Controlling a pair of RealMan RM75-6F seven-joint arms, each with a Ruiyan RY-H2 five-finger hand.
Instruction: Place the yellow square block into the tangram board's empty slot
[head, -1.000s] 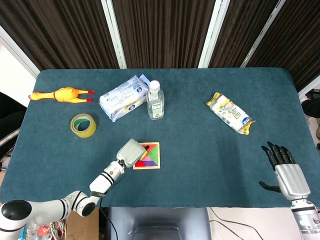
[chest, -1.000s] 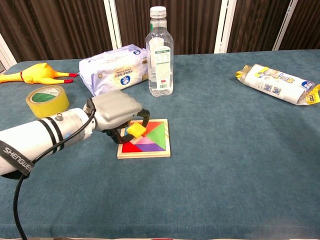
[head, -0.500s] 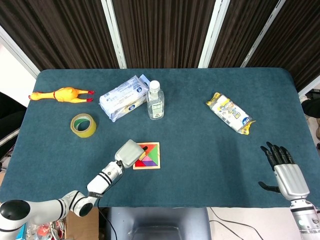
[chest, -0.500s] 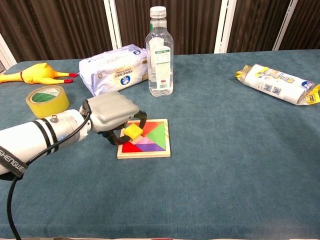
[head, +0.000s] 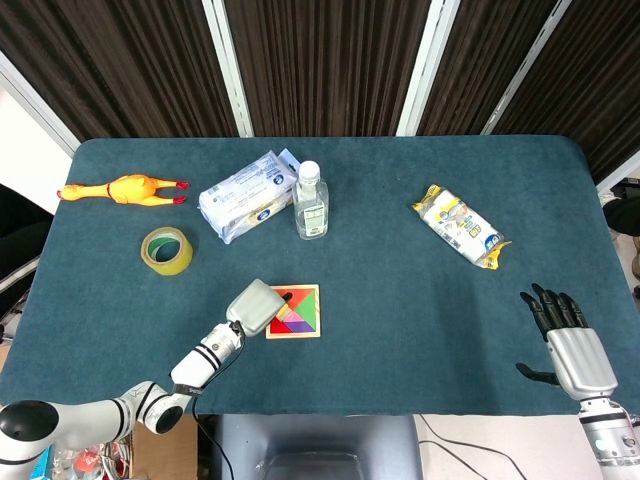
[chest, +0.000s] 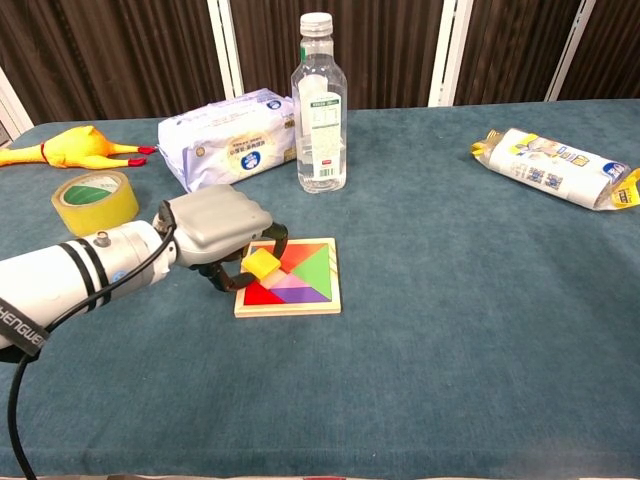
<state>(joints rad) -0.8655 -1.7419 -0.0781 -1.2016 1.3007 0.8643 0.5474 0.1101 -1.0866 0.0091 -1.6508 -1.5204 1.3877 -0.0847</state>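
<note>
The tangram board lies flat near the table's middle, filled with red, green, purple and orange pieces. My left hand hovers at the board's left edge and pinches the yellow square block between its fingertips, tilted, just above the board's left part. The slot under the block is hidden by the hand. My right hand hovers at the table's near right edge with fingers spread, holding nothing.
A clear bottle and a wipes pack stand behind the board. A yellow tape roll and a rubber chicken lie at the far left. A snack packet lies at the right.
My left hand has drawn slightly back to the left with the yellow block, which now sits nearer the board's left edge. The right hand has stayed put.
</note>
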